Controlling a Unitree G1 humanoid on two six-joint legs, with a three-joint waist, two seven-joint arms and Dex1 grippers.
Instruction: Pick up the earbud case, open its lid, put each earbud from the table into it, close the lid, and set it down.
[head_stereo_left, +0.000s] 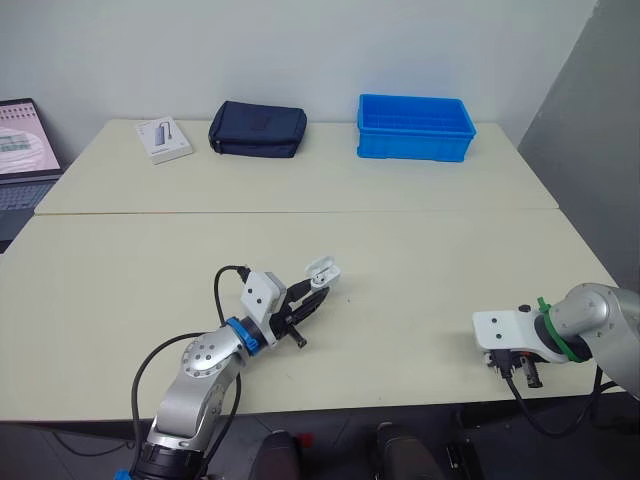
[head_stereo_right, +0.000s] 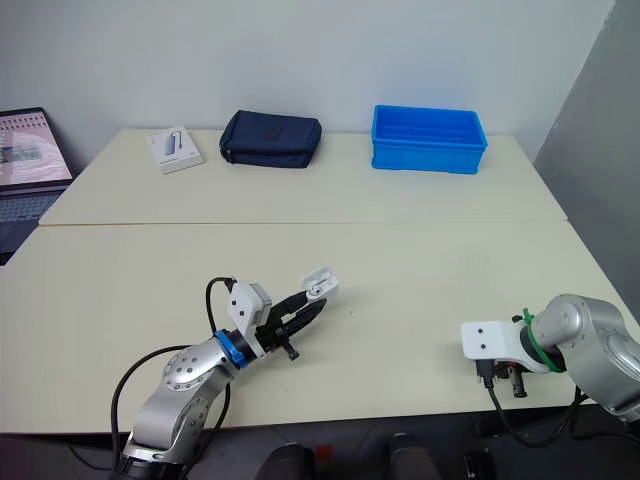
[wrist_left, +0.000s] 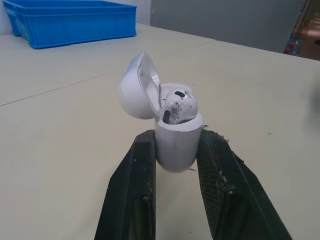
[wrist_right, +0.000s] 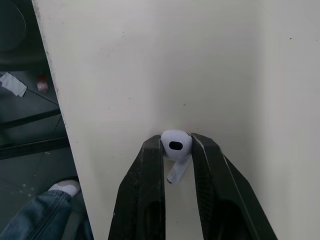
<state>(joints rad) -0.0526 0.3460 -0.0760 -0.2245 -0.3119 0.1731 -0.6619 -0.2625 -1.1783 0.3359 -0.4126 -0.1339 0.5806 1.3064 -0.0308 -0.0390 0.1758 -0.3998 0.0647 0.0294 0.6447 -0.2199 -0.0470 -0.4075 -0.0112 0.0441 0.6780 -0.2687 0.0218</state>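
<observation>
The white earbud case (wrist_left: 176, 142) has its lid (wrist_left: 136, 90) swung open, and one earbud (wrist_left: 179, 104) sits in it. My left gripper (head_stereo_left: 320, 291) is shut on the case body and holds it just above the front middle of the table. Near the table's front right edge, my right gripper (head_stereo_left: 524, 376) points down at the tabletop. Its wrist view shows its two fingers (wrist_right: 145, 170) shut on the head of a second white earbud (wrist_right: 175, 143), whose stem hangs between them.
Along the far side of the table stand a blue bin (head_stereo_left: 415, 127), a dark pouch (head_stereo_left: 258, 129) and a white box (head_stereo_left: 164, 139). A laptop (head_stereo_left: 22, 150) is at the far left. The table's front edge (wrist_right: 55, 100) runs close beside the right gripper.
</observation>
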